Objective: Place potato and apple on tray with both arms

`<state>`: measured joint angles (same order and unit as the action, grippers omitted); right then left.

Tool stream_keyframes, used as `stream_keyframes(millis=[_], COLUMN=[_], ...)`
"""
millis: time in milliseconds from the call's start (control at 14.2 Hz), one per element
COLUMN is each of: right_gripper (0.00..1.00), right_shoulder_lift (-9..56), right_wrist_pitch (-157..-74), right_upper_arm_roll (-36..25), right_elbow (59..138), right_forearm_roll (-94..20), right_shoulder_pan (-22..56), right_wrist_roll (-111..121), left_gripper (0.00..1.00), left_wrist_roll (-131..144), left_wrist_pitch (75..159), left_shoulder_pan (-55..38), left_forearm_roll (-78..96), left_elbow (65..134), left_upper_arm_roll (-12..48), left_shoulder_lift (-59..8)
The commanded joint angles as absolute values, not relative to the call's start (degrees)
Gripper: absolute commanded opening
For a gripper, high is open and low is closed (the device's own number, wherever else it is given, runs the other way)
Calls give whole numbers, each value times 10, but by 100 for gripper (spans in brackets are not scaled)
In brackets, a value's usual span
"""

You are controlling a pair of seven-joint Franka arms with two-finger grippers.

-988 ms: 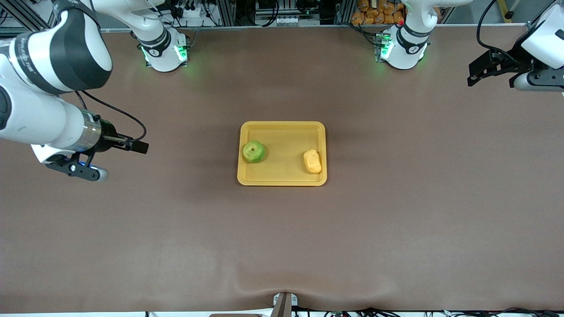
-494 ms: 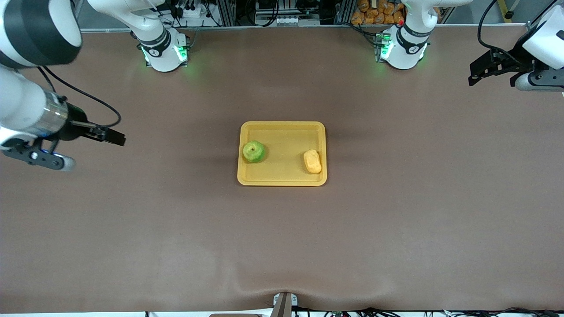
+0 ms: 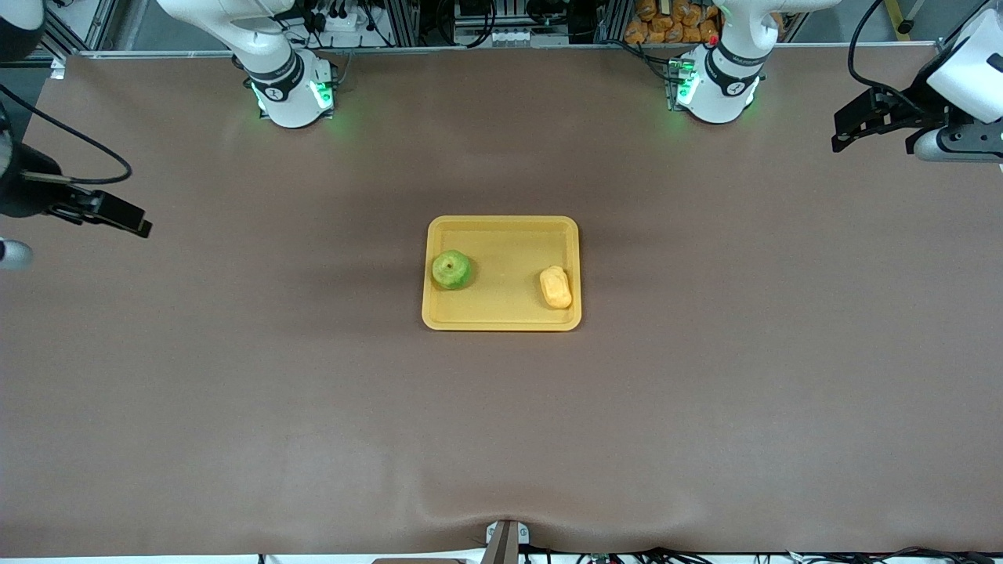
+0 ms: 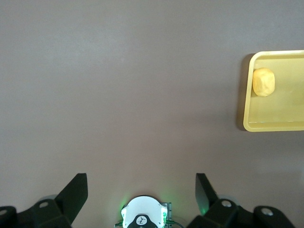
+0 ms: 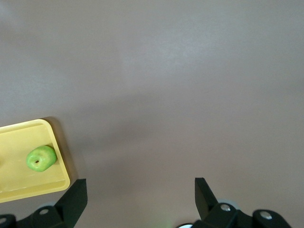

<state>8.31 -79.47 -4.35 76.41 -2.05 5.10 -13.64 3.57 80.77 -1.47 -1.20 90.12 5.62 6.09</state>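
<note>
The yellow-orange tray [image 3: 501,222] lies in the middle of the table. On it sit the green apple [image 3: 452,269], toward the right arm's end, and the yellow potato [image 3: 555,287], toward the left arm's end. My right gripper [image 3: 125,216] hangs open and empty over bare table far out at the right arm's end. In the right wrist view its gripper [image 5: 141,190] is well away from the apple [image 5: 42,158] and tray [image 5: 34,186]. My left gripper [image 3: 846,129] waits open and empty over the left arm's end. The left wrist view shows its gripper [image 4: 141,187], the potato [image 4: 263,81] and the tray [image 4: 247,104].
The two arm bases [image 3: 291,94] [image 3: 717,90] with green lights stand along the table's edge farthest from the front camera. The left arm's base [image 4: 144,216] shows between the left gripper's fingers. A small bracket [image 3: 505,540] sits at the nearest edge. Brown mat surrounds the tray.
The right arm has swung outward toward its end of the table, away from the tray, with its gripper open. The left arm, apple and potato have not moved.
</note>
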Motion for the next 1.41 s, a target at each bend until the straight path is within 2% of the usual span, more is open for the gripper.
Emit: stream_keyframes(millis=[0,212,565,1341], right_gripper=[100,100,100,100], right_shoulder_lift=[48,19,-64,-62], right_wrist_pitch=[-799,-813,-868,-859], right_upper_arm_roll=[-35,-35,-35,-33], right_elbow=[796,823,927,917], right_forearm_roll=[-14,-19,-17,-1], right_shoulder_pan=[34,8,8,-7], right_wrist_roll=[-111,-67,-53,-3], left_gripper=[100,100,100,100], left_wrist_roll=[36,36,38,38], left_wrist_pitch=[807,807,799,798], left_shoulder_pan=[-15,-13,-12,-12], left_forearm_roll=[-4,-4,-4,-11], left_elbow=[907,907,904,890], left_upper_arm_roll=[57,57,53,52], left_shoulder_lift=[74,74,75,70])
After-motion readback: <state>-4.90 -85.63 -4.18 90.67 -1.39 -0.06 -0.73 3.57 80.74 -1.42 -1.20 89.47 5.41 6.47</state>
